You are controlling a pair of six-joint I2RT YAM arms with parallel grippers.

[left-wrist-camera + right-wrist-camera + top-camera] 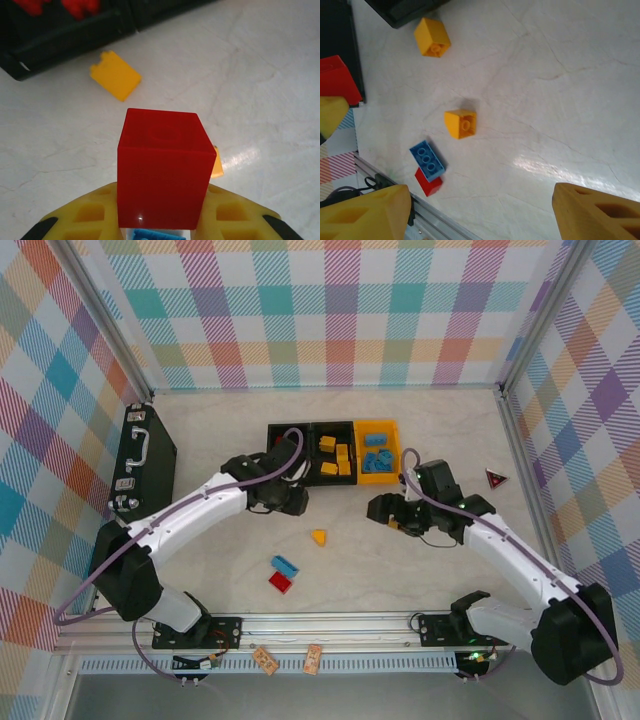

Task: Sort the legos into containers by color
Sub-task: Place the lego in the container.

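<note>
Bolted at the near rail [330, 620], the left arm [200, 505] and the right arm [510, 550] are reaching inward over the table [450, 415], which is lying bare along its far edge and down its right side, leaving wide room there. Against the left wall a black case [145, 455] is lying well apart from everything else.

At the far middle, 3 joined bins [312, 424] are sitting in a row. The left black bin is partly covered by the left arm, and red bricks [80, 7] are showing inside it. The middle black bin is holding yellow bricks [335, 455], and the orange bin [378, 423] is holding blue bricks [377, 460].

The left gripper [162, 220] is hanging just in front of the left bin's near edge, clamped on 1 red block [162, 165] that is standing upright between its yellow fingers [90, 215]. The right gripper [480, 215] is hovering near the orange bin's front corner, jaws spread wide and gripping nothing, with bare table beneath.

Between the arms, 4 loose pieces are lying flat. A yellow piece [432, 37] is sitting just beside the bin edge and a yellow wedge [319, 536] is alone in the middle. Nearer the rail, a blue piece [285, 565] is touching a red piece [280, 582]. A small triangle [495, 478] is lying by the right wall.
</note>
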